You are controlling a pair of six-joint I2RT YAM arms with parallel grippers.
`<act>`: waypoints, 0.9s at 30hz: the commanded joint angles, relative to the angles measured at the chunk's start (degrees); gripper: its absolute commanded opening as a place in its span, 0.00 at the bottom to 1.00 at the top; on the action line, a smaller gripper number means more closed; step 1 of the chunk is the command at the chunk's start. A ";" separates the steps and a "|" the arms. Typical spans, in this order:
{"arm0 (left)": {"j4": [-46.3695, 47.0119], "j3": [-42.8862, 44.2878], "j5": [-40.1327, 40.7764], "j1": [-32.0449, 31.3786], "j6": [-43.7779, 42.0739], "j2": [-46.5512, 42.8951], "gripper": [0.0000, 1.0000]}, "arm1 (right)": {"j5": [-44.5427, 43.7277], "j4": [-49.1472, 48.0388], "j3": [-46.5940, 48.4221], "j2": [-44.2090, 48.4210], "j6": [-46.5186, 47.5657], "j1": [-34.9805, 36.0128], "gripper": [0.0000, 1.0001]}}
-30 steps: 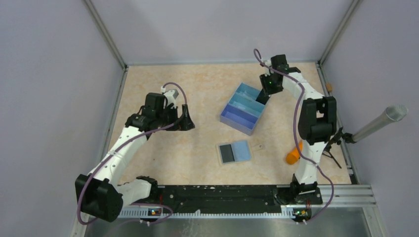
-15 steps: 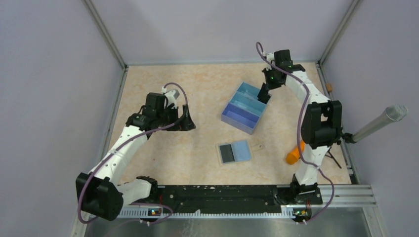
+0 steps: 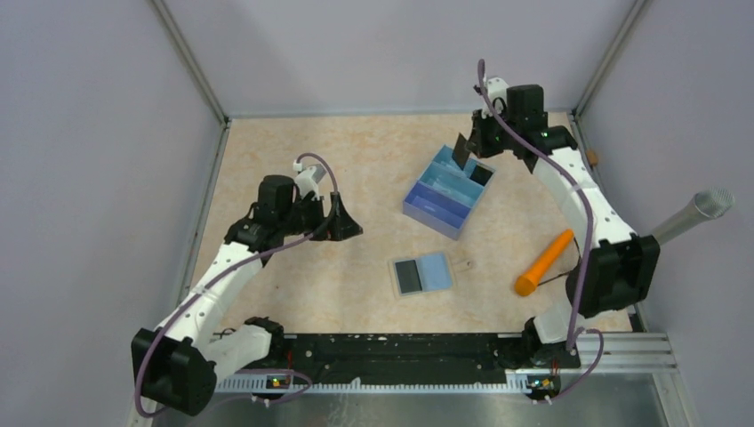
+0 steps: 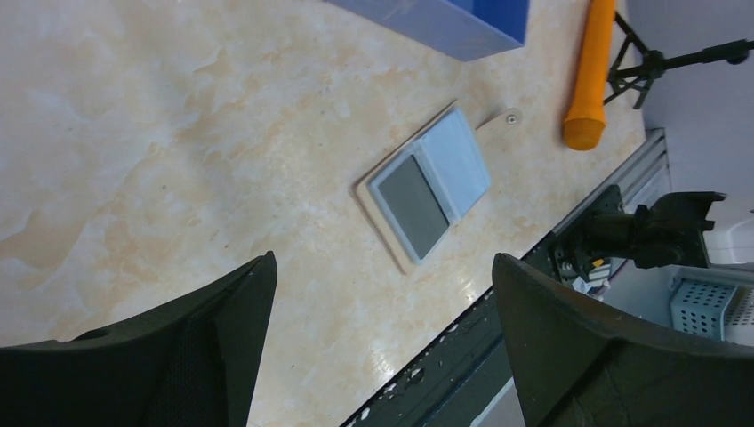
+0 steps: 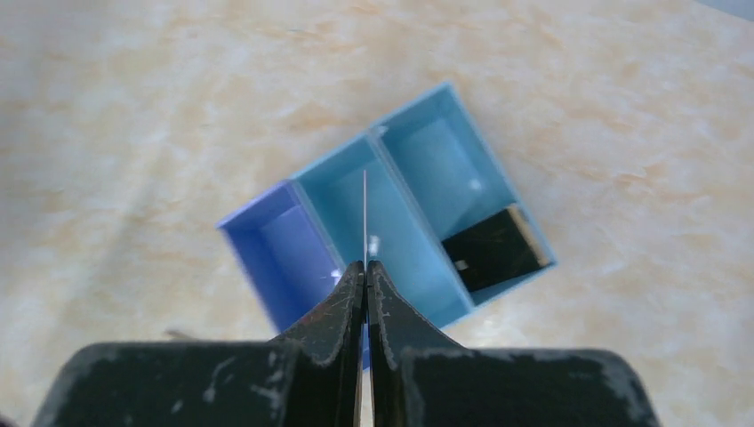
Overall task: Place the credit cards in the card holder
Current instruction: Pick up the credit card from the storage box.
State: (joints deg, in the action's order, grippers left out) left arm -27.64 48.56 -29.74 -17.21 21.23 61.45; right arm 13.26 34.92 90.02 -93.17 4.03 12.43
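Right jaws have lifted up and back off the blue three-compartment plastic tray (image 3: pixel 431 218). They are pinched shut on a thin dark card (image 3: pixel 461 153), which I see edge-on above the tray's middle compartment. A second dark card (image 5: pixel 494 248) lies in the end compartment, below-right of those jaws. Left jaws gape wide, holding nothing. The flat beige card holder (image 4: pixel 493 126) lies on the marbled desk (image 4: pixel 178 133) ahead between them, with a grey card (image 4: pixel 413 203) and a light-blue card (image 4: pixel 455 163) on it.
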 commanded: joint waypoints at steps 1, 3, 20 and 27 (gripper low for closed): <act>15.20 -3.37 -4.38 -2.65 8.11 -4.57 0.93 | 11.08 -2.00 -6.16 9.19 -6.70 4.78 0.00; 20.10 -4.66 -4.95 -5.33 10.14 -5.05 0.93 | 17.44 -4.12 -10.91 12.65 -8.70 6.87 0.00; 26.02 -6.04 -16.11 -18.36 8.47 0.81 0.36 | 46.36 -21.71 -31.79 18.94 -24.82 20.36 0.00; 33.12 -10.19 -17.10 -18.62 13.18 0.37 0.00 | 42.38 -19.31 -31.42 18.17 -23.73 20.36 0.02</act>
State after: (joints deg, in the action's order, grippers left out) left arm -2.13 41.28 -45.08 -35.44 31.31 62.30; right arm 56.66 17.93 57.74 -76.09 -19.53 32.58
